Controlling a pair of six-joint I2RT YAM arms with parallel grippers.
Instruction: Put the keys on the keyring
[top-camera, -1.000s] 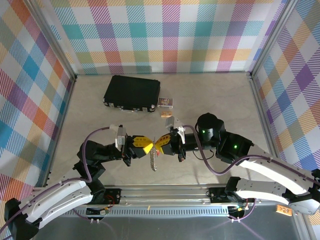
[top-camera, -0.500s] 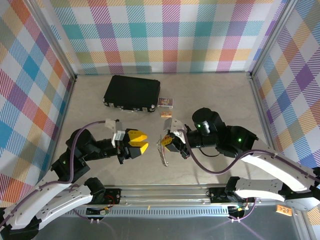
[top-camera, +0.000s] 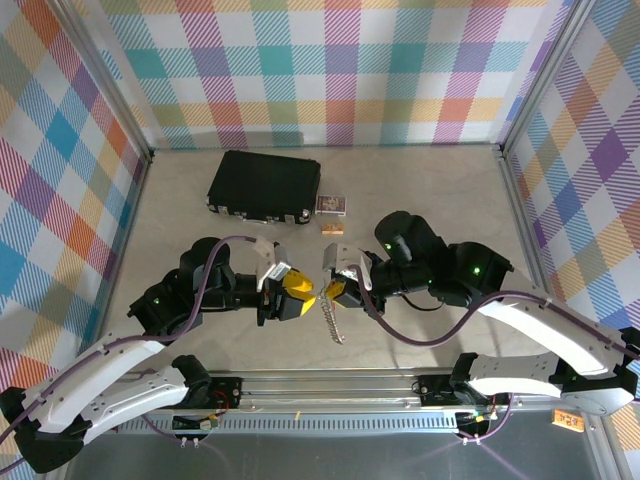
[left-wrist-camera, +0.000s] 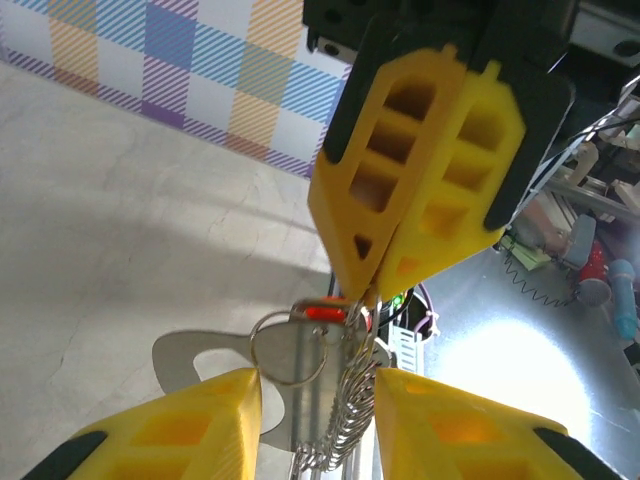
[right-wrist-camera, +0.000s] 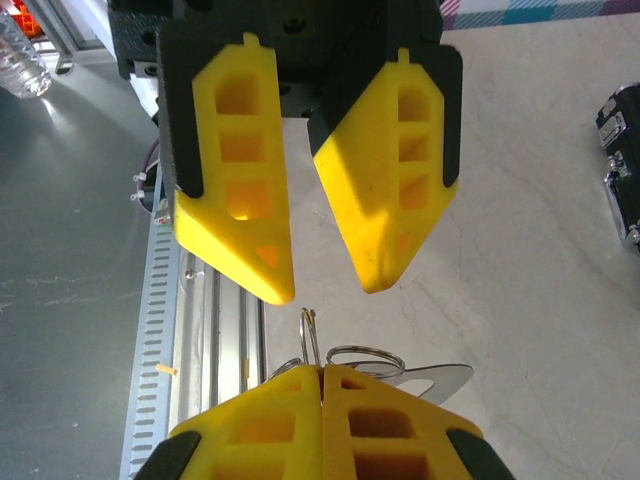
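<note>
Two jaws of the right gripper (left-wrist-camera: 367, 293) pinch the keyring (left-wrist-camera: 325, 311); the left gripper (right-wrist-camera: 328, 288), partly open just short of the dangling keys (top-camera: 333, 323), might knock everything loose.

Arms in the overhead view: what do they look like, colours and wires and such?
The left arm and right arm have white shells near their bases and black jointed sections further out, dotted with small green lights. A purple cable loops along each. The left gripper and right gripper each carry two chunky yellow fingers with hollow cut-outs.
</note>
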